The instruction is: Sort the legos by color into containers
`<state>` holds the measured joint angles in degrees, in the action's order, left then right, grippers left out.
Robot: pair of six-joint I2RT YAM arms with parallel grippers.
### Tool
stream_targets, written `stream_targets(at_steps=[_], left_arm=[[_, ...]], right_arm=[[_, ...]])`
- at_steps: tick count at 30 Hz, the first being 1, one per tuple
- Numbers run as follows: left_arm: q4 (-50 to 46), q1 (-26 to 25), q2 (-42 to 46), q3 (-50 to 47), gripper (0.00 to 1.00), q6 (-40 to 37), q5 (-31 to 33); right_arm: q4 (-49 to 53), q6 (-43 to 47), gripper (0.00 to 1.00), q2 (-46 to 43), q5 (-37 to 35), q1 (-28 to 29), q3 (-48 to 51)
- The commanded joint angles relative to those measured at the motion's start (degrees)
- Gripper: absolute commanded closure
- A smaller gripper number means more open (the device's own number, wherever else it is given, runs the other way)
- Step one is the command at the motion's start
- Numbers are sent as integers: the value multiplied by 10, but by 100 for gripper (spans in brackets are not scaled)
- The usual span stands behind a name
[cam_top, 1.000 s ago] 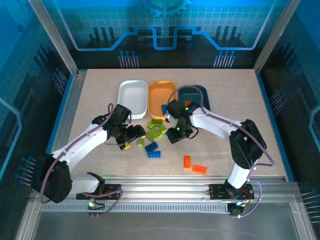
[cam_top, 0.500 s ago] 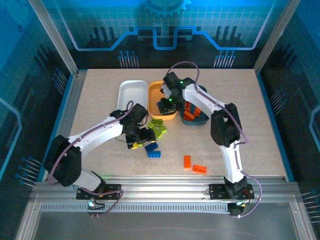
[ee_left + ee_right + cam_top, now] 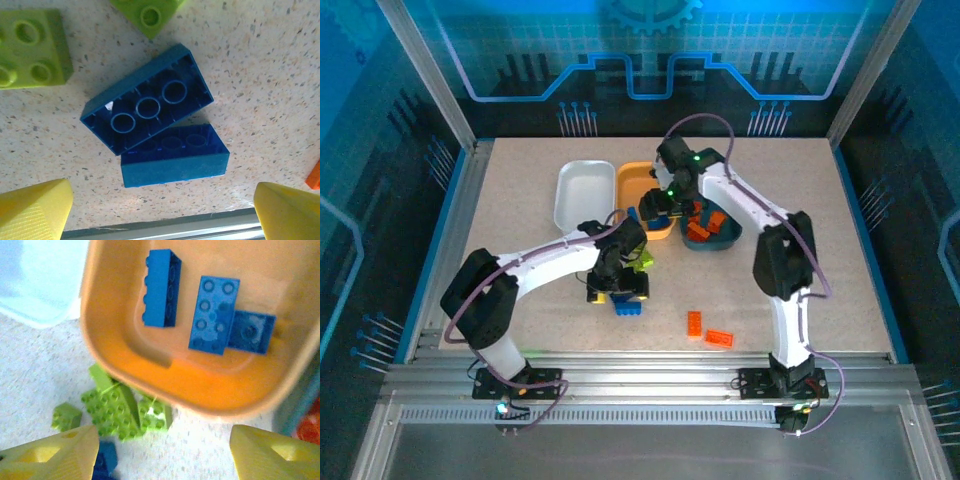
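Lying pressed together on the tabletop, nearer its near edge, two blue legos (image 3: 147, 100) sat under the left fingers (image 3: 32, 210), which were spread apart and empty. Toward the far edge, three blue legos (image 3: 214, 315) rested in the light orange tray (image 3: 220, 390) below the right fingers (image 3: 272, 452), also apart. Lime legos (image 3: 112, 412) crowded the tray's wall.

Top external: fixed high behind the arm bases, angled down over the whole table (image 3: 520, 180). Left wrist: very close, facing straight down on two blue bricks (image 3: 150, 107). Right wrist: somewhat farther (still close), looking down on the light orange tray (image 3: 210, 400) — its near rim. Both wrist views share the lime bricks (image 3: 112, 412) — all within the top view.
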<state>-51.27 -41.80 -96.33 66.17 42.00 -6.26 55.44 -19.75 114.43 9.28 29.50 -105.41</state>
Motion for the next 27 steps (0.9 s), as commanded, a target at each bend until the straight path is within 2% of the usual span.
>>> stream_targets(at_steps=[1,8,14,19,24,27], left_arm=[[-21,-16,-13,9,4,0,11],[-3,-40,-56,20,6,16,18],[8,-45,-89,28,11,14,16],[16,-45,-105,29,19,13,16],[16,-45,-101,26,34,16,18],[13,-46,-96,26,37,15,16]], right_arm=[[-4,-14,27,-91,5,-11,69],[-27,-31,26,-224,19,-41,234],[-26,-29,26,-272,22,-55,299],[-25,-31,26,-298,23,-55,318],[-18,-27,26,-317,21,-59,338],[-12,-26,26,-330,26,-60,348]])
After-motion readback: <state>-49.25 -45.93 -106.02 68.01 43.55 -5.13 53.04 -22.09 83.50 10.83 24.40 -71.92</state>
